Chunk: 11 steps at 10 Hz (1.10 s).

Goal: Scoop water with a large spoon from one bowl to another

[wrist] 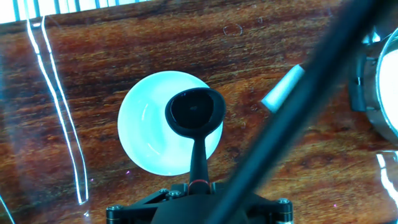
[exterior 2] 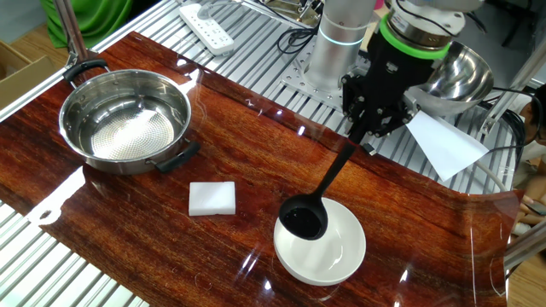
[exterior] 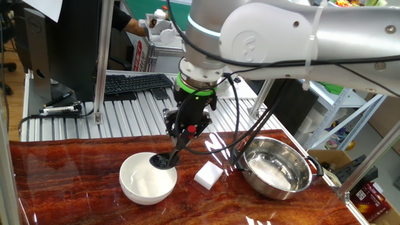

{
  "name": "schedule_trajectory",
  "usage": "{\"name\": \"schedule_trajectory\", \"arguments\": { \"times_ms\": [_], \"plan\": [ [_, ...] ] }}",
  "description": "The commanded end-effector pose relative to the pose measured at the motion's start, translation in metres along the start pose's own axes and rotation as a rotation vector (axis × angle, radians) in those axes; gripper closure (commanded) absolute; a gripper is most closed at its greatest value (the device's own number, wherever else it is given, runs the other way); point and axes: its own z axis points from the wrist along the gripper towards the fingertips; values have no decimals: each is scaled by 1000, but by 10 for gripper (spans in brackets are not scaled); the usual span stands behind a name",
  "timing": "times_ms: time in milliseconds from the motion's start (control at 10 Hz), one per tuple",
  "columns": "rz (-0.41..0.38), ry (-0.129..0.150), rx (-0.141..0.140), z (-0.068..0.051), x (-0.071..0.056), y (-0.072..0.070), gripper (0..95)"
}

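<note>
End effector [exterior: 187, 129] pointed down, clamped narrow on handle of black ladle [exterior 2: 304, 217]; red mark seen near grip. Ladle cup held over white bowl [exterior 2: 334, 256], at rim nearest end effector, handle slanted up. Water: faint sheen in cup in hand view, amount can't be told. Steel bowl [exterior 2: 124, 119] set well apart on wooden surface [exterior 2: 153, 247], small black side handles visible. White block [exterior 2: 212, 198] lying flat between both bowls, touching neither.
</note>
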Motion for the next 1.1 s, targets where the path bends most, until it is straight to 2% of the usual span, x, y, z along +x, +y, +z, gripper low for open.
{"name": "schedule_trajectory", "arguments": {
  "times_ms": [100,400,600,1000,1100],
  "plan": [
    [-4,-1,19,0,0,1,950],
    [-20,-9,65,2,0,2,950],
    [-27,-11,83,2,0,3,950],
    [-48,-24,156,2,5,8,950],
    [-46,-24,157,2,6,10,950]
  ]
}}
